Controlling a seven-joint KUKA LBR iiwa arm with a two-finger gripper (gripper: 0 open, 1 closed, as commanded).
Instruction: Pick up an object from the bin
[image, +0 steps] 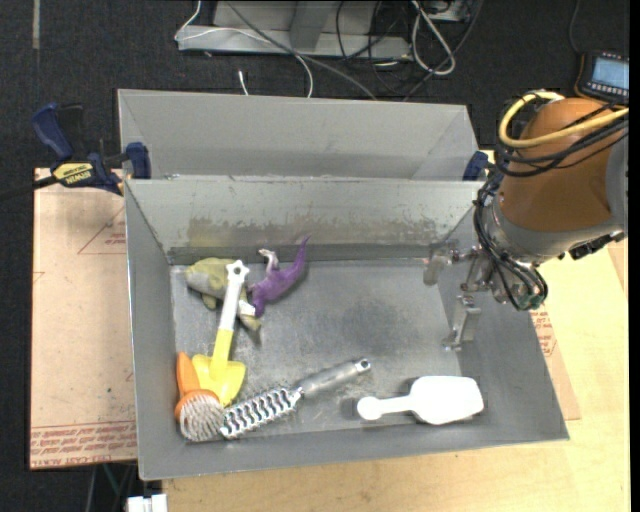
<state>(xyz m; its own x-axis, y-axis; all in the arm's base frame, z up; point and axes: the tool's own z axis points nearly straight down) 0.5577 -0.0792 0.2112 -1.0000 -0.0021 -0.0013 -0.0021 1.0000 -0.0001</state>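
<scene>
My gripper (446, 306) hangs over the right side of the bin, near the right wall, open with nothing between its fingers. A white plastic scoop (432, 401) lies flat on the bin floor just below it, near the front wall, its short handle pointing left. To the left of the scoop lies a brush (288, 394) with a silvery handle and black-and-white bristles, set diagonally.
Several things lie at the bin's left: a yellow toy shovel with a white handle (228, 335), a purple toy dinosaur (279, 280), an olive-green lump (207, 277) and an orange piece (187, 376). The arm with its orange cover comes in over the right rim.
</scene>
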